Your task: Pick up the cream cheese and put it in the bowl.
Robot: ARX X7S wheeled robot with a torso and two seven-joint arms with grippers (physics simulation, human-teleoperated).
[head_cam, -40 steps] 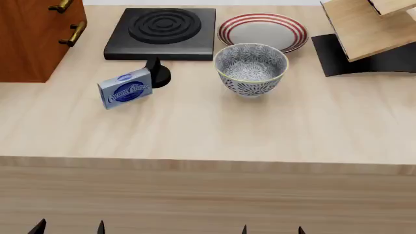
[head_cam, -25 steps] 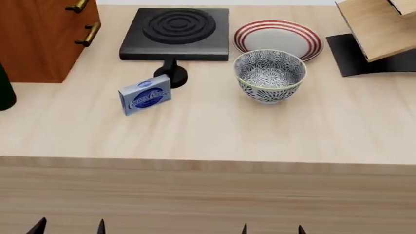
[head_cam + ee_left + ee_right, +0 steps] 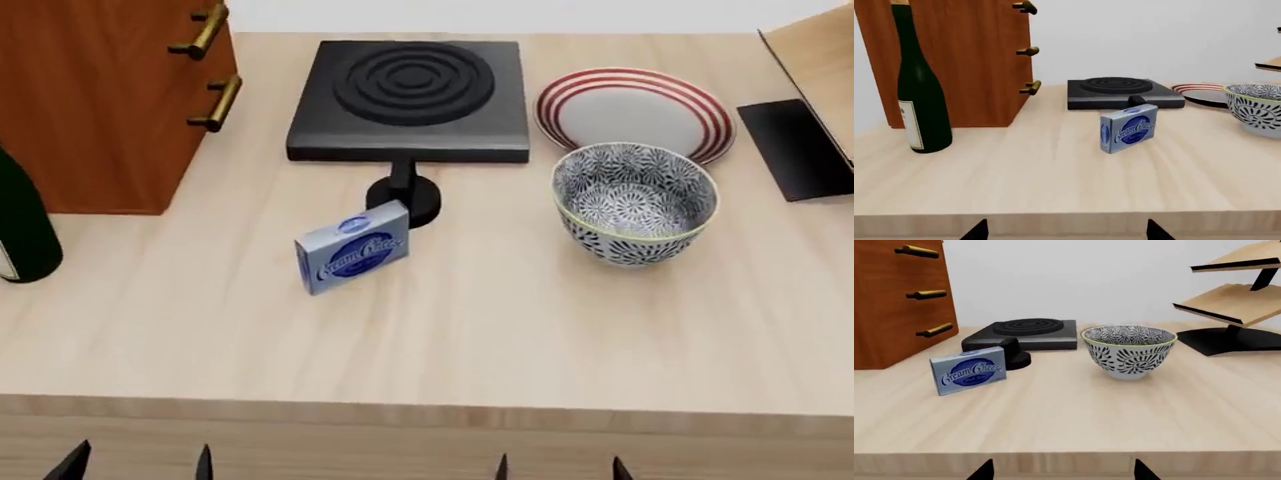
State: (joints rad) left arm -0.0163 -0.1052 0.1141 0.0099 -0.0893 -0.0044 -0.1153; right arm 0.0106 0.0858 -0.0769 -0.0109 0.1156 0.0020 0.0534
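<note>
A: Since the head view comes first: where's the cream cheese (image 3: 354,247)?
B: Standing on edge on the table (image 3: 534,330), just in front of the stove knob (image 3: 404,196), left of the bowl (image 3: 634,203) and well apart from it. Hotplate (image 3: 410,98) behind it, red-ringed plate (image 3: 634,108) behind the bowl, cabinet (image 3: 100,95) far left, bottle (image 3: 20,225) at the left edge.
A: Fingers?
B: Only dark tips at the bottom edge, left pair (image 3: 138,466) and right pair (image 3: 561,469), each pair set apart, nothing between them.
A: Left wrist view?
B: Cream cheese (image 3: 1129,128) upright near the middle, blue label facing the camera, bowl (image 3: 1256,108) partly cut off at the edge. Green bottle (image 3: 919,85) beside the cabinet (image 3: 964,60). Left fingers (image 3: 1064,231) spread, short of the table edge, holding nothing.
A: Right wrist view?
B: Cream cheese (image 3: 969,370) and bowl (image 3: 1129,350) both on the table, apart. Wooden rack (image 3: 1234,300) behind the bowl. Right fingers (image 3: 1062,470) spread, empty.
</note>
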